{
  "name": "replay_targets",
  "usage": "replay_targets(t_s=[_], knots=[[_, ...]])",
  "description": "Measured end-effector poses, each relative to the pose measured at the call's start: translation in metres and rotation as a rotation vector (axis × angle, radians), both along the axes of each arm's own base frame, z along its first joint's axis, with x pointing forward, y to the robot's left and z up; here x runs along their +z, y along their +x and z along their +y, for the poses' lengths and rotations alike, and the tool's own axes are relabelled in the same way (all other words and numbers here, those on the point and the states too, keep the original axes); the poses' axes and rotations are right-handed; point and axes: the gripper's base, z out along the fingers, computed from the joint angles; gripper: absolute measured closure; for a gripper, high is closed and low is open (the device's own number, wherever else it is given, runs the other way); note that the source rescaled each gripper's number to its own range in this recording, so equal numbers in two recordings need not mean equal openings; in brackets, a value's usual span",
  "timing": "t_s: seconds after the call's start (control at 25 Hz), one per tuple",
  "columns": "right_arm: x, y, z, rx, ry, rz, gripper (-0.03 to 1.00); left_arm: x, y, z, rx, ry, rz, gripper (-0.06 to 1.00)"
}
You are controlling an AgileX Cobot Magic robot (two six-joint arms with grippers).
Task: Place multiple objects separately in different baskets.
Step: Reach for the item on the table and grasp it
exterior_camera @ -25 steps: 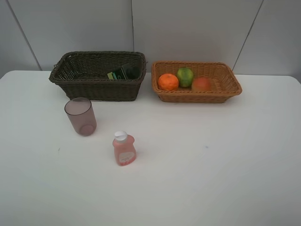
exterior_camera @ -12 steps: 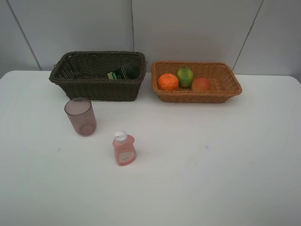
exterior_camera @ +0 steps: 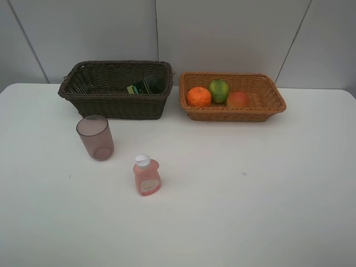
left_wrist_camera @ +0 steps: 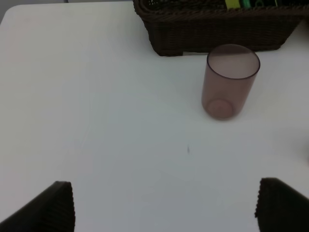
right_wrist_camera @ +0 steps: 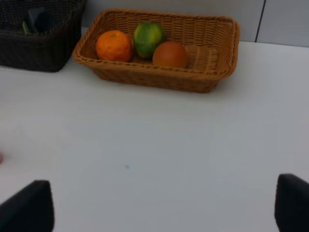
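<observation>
left tool (left_wrist_camera: 164, 205) apart, empty | right tool (right_wrist_camera: 163, 203) apart, empty | cup (exterior_camera: 95, 137), pink bottle (exterior_camera: 147, 176) unmoved since earlier

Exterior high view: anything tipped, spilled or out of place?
Nothing spilled or damaged. The mauve cup and pink bottle stand upright on the table, outside the dark basket and tan basket, not yet sorted.

You've got open table (exterior_camera: 261, 189) across the whole right side and the front. On the left, the cup (exterior_camera: 95, 137) stands upright near the dark basket (exterior_camera: 114, 89). The pink bottle (exterior_camera: 147, 176) sits farther forward, with a gap between them. The tan basket (exterior_camera: 232, 97) blocks the back right.
</observation>
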Motion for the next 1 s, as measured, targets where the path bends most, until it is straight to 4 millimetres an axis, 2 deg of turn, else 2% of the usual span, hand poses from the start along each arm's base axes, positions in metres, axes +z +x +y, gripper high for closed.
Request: replay_targets(t_s=[0.36,1.0], knots=[[0.0002,-0.0011,0.0018,-0.230,0.000,-0.002,-0.01,0.0000,0.0000,0.0000,0.000,0.000,0.000,-0.03],[0.0002,-0.0011,0.0018,-0.232,0.000,-0.002,-0.01,0.0000,0.0000,0.0005,0.003,0.005,0.000,-0.03]])
